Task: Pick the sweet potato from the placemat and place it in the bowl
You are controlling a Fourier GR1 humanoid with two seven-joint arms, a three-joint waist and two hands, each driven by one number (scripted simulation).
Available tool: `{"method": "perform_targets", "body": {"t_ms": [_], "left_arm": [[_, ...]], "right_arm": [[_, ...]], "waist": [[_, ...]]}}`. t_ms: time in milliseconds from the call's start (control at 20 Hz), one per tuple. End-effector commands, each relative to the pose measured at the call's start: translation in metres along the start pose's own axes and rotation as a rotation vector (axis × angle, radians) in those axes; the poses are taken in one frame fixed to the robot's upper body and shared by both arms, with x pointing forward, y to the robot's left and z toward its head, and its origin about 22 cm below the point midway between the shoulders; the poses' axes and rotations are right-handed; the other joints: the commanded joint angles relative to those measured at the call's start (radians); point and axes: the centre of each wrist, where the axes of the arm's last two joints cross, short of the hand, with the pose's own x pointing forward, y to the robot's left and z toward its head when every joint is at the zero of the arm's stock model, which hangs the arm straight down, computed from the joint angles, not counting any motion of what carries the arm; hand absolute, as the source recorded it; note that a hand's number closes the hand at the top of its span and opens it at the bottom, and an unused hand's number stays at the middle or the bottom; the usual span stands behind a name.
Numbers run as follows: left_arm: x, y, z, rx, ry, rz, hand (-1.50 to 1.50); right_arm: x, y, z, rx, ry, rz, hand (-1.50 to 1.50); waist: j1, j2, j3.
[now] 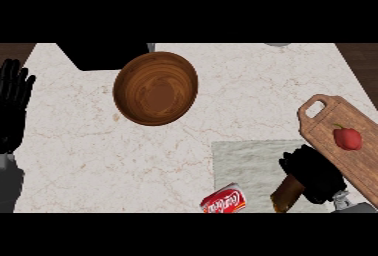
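At the pale grey placemat's (244, 167) right corner, grips the brown oblong sweet potato (286, 195) in curled black right hand (311, 172). Grasp made; carry to the round wooden bowl (155, 89), well apart, not yet done. Rests open black left hand (15, 102) at left edge.

At placemat (247, 160), right robot hand (311, 172) curled round sweet potato (286, 195); bowl (155, 89) well apart; left robot hand (15, 102) open.

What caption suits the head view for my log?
Right hand curls round the sweet potato at the placemat; bowl sits empty upper left, left hand rests open at left edge.
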Motion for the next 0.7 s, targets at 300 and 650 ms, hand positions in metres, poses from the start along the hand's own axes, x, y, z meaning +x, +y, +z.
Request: {"method": "perform_targets", "body": {"t_ms": [300,650], "left_arm": [[0.000,-0.001,0.007,0.006,-0.001,-0.002,0.00],[-0.002,-0.009,0.003,-0.018,-0.028,0.017,0.00]], "right_arm": [[-0.031,0.023,0.055,-0.053,0.810,-0.585,1.50],[-0.010,-0.070,0.108,-0.277,0.910,-0.530,1.50]], "waist": [[-0.002,-0.001,0.001],[0.025,0.003,0.001]]}}
